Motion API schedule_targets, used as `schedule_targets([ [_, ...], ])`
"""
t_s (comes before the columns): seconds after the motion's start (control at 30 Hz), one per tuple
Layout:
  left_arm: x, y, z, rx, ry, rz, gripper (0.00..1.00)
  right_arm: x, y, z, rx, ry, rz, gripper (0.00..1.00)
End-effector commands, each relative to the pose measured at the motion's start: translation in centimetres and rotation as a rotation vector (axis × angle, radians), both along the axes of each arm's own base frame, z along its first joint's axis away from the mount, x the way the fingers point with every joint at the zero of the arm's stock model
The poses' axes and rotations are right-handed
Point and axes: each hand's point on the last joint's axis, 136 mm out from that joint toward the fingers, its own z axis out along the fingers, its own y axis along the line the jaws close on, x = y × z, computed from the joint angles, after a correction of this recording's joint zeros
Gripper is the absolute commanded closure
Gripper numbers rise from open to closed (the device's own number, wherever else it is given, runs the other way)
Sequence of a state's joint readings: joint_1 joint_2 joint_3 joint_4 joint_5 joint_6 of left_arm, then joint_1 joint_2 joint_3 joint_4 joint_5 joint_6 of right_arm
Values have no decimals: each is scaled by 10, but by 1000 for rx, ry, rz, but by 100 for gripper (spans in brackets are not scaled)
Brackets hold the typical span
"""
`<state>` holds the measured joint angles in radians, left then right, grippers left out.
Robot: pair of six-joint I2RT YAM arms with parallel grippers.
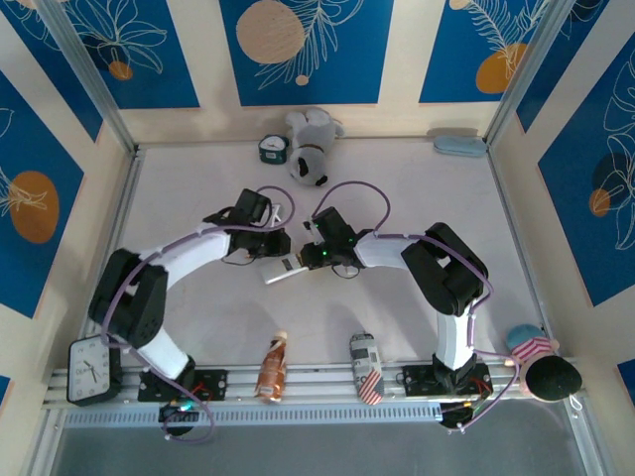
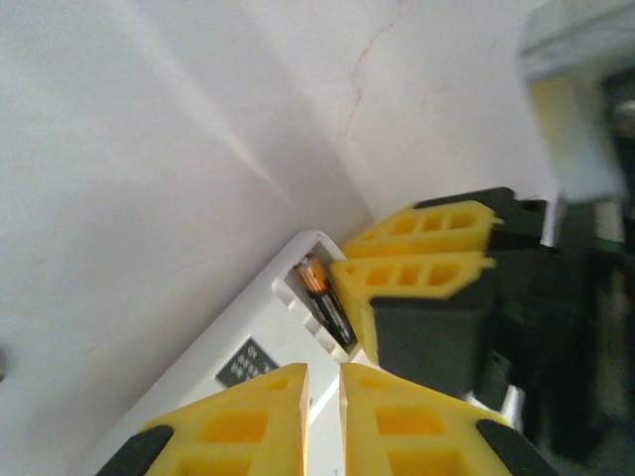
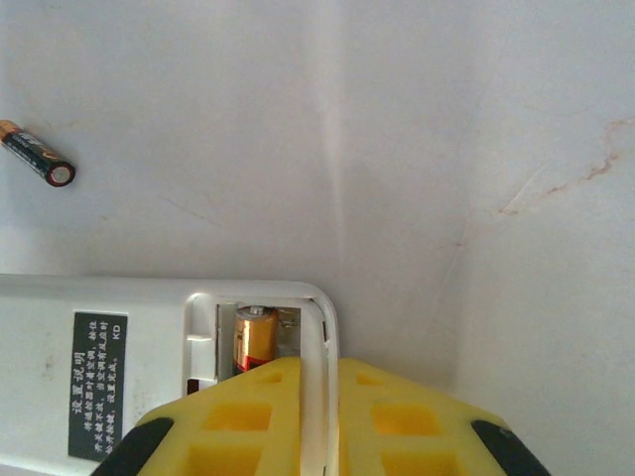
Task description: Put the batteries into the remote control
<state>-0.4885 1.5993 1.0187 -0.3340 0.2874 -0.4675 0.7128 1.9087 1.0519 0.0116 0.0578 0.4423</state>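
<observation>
Now the right gripper (image 3: 319,365), fingers slightly open, and left gripper (image 2: 323,369), nearly closed, both empty, meet over the dark copper-ended battery (image 3: 255,337) seated in the small white rectangular remote control (image 3: 119,297).

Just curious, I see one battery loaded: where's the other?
Right wrist view, upper left: the other battery lies loose on the table, apart from the remote.

Robot lab test cell, not lived-in room. Two arms, left arm (image 1: 189,248) and right arm (image 1: 446,268), bolted to aluminium rail (image 1: 308,382) at near edge of white worktop (image 1: 198,307). Worktop boxed in by metal posts (image 1: 84,74) and printed blue-and-cream leaf panels (image 1: 298,45). Unrelated props scattered around: alarm clock (image 1: 91,369), plush toy (image 1: 311,149), small clock (image 1: 271,149), bottle (image 1: 272,369), can (image 1: 365,367).
</observation>
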Motion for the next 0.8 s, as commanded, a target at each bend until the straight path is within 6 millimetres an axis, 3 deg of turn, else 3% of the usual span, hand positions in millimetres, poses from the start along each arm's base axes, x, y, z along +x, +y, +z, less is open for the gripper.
schedule_targets([
  [0.0, -13, 25, -11, 70, -2, 41, 84, -10, -6, -10, -89, 32, 7, 83],
  [0.2, -30, 40, -21, 76, -18, 77, 84, -14, -7, -16, -139, 33, 10, 79],
  [0.57, -35, 38, -35, 46, -1, 81, 85, -7, -11, 13, -155, -9, -15, 78],
  [0.77, -35, 37, -37, 40, 5, 71, 85, -4, -11, 18, -149, -11, -22, 78],
])
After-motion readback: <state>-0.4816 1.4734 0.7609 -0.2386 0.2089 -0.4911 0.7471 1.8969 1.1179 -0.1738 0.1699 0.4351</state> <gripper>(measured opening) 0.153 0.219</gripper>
